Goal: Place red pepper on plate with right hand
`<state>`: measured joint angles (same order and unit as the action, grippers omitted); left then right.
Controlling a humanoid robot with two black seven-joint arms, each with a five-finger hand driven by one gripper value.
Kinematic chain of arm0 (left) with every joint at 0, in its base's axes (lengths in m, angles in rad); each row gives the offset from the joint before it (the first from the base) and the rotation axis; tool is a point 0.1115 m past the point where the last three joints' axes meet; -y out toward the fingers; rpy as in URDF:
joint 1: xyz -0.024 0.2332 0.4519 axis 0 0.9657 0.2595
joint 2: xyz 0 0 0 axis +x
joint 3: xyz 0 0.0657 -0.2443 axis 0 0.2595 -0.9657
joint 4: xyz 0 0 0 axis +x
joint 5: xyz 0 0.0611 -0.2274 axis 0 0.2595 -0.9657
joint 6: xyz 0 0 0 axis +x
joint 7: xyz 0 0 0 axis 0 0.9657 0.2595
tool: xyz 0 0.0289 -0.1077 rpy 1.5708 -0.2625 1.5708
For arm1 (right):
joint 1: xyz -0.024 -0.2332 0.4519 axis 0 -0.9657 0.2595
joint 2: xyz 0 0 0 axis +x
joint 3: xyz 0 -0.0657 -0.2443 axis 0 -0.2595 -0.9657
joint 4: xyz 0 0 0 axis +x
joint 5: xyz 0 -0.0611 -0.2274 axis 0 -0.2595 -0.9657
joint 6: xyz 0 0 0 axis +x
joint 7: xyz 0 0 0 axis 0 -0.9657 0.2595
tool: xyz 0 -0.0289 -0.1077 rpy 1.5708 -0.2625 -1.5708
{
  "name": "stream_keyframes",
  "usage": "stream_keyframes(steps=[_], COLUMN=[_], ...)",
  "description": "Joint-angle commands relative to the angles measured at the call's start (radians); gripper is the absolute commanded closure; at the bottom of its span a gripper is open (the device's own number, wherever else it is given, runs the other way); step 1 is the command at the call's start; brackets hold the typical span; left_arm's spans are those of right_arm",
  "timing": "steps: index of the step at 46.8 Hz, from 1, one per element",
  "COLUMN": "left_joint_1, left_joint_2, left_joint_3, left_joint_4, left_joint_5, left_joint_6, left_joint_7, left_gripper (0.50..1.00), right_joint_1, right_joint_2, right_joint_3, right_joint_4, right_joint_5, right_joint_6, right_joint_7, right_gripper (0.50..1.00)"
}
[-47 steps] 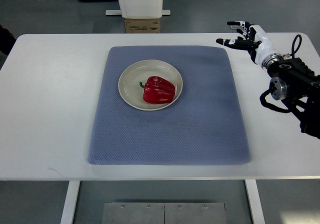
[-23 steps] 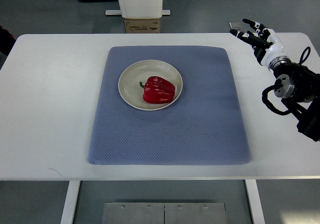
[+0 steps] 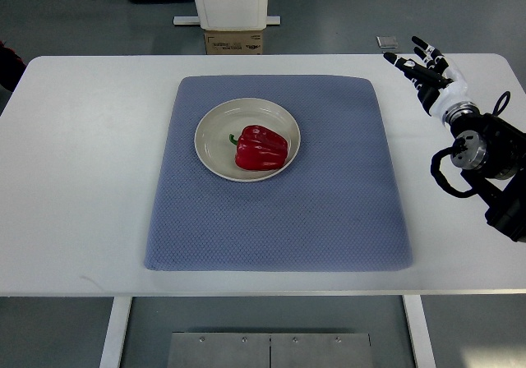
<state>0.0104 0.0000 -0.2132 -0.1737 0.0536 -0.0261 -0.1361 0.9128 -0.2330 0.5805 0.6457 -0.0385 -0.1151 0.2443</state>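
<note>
Red pepper (image 3: 262,147) sitting on the plate (image 3: 215,125), a bit toward the plate's 4 o'clock side, green stem poking out toward 9 o'clock. Plate parked on the blue-grey mat (image 3: 329,204), up in the mat's 11 o'clock area, and the mat spread across the middle of the white table (image 3: 82,179). Right hand (image 3: 429,70) way off at the table's 2 o'clock corner, well apart from plate and pepper, fingers (image 3: 408,61) spread out and holding nothing, pointing toward 10 o'clock. Arm trailing back from it to the right edge. Cardboard box (image 3: 234,40) on the floor past the table at 12 o'clock.
</note>
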Motion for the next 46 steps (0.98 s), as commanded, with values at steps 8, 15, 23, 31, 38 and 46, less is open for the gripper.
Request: stream_keyframes(steps=[8, 15, 23, 31, 38, 46], left_joint_1=[0.000, -0.001, 0.000, -0.001, 0.000, -0.001], left_joint_2=[0.000, 0.000, 0.000, 0.000, 0.000, 0.000], left_joint_3=[0.000, 0.000, 0.000, 0.000, 0.000, 0.000], left_joint_4=[0.000, 0.000, 0.000, 0.000, -0.001, 0.000], left_joint_5=[0.000, 0.000, 0.000, 0.000, 0.000, 0.000], left_joint_6=[0.000, 0.000, 0.000, 0.000, 0.000, 0.000], left_joint_7=[0.000, 0.000, 0.000, 0.000, 0.000, 0.001], left_gripper=[0.500, 0.500, 0.500, 0.500, 0.500, 0.500], right_joint_1=[0.000, 0.000, -0.003, -0.008, -0.011, -0.023], right_joint_2=[-0.003, -0.002, 0.001, 0.003, 0.012, 0.021], right_joint_3=[-0.004, -0.004, -0.004, -0.002, -0.001, -0.001], right_joint_4=[0.000, 0.000, 0.011, 0.043, 0.045, 0.046], right_joint_5=[-0.009, -0.009, -0.009, -0.009, -0.009, -0.009], right_joint_6=[-0.001, -0.001, 0.000, 0.000, 0.000, 0.000], right_joint_7=[0.003, 0.003, 0.003, 0.003, 0.004, 0.006], right_gripper=[0.500, 0.500, 0.500, 0.500, 0.500, 0.500])
